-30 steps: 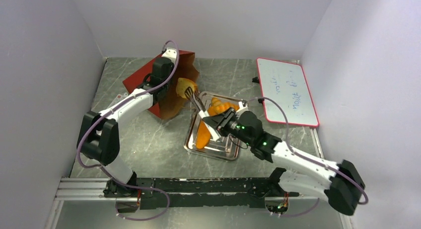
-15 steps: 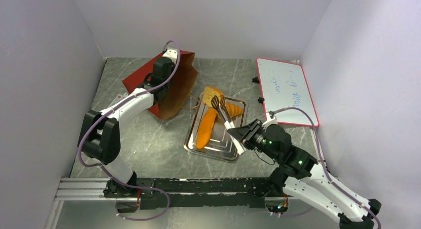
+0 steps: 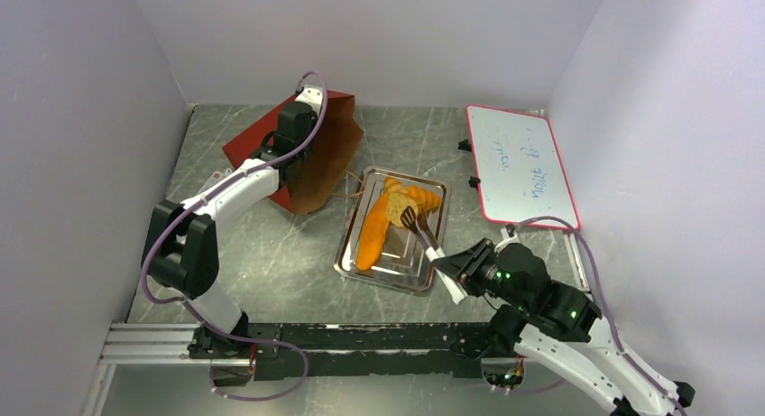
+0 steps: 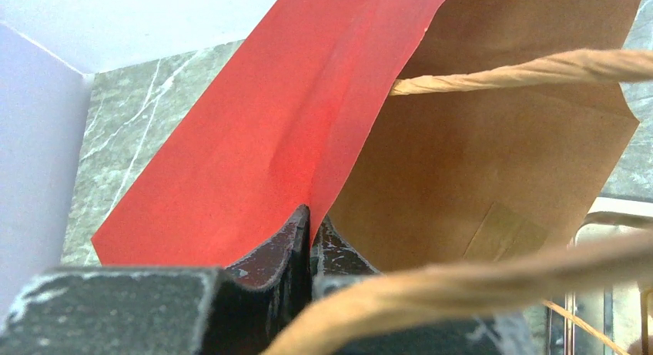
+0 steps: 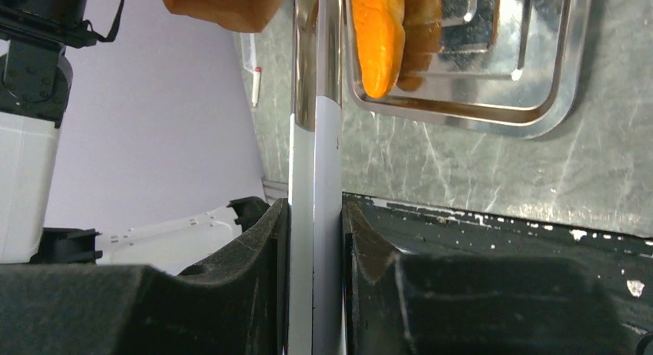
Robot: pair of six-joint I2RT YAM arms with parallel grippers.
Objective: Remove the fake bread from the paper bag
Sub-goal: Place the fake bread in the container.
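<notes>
The rust-red paper bag (image 3: 327, 145) lies on its side at the back left, its brown mouth facing the tray. My left gripper (image 3: 301, 156) (image 4: 310, 216) is shut on the bag's rim (image 4: 339, 162), with a cord handle (image 4: 539, 66) hanging across the view. My right gripper (image 3: 456, 272) (image 5: 314, 209) is shut on white-handled tongs (image 5: 316, 139). The tongs' dark tips (image 3: 409, 220) hold a flat piece of fake bread (image 3: 393, 207) (image 5: 219, 5) low over the tray. A long orange loaf (image 3: 373, 234) (image 5: 377, 39) and a croissant (image 3: 421, 198) lie in the tray. The bag's inside shows no bread.
The silver metal tray (image 3: 383, 276) (image 5: 493, 120) sits mid-table between the arms. A red-framed whiteboard (image 3: 523, 163) lies at the back right. Walls close in on the left, back and right. The black rail (image 3: 361, 339) runs along the near edge.
My right arm has drawn back toward the near edge, carrying the tongs and the bread piece from the bag's mouth to above the tray. The left arm has stayed put.
</notes>
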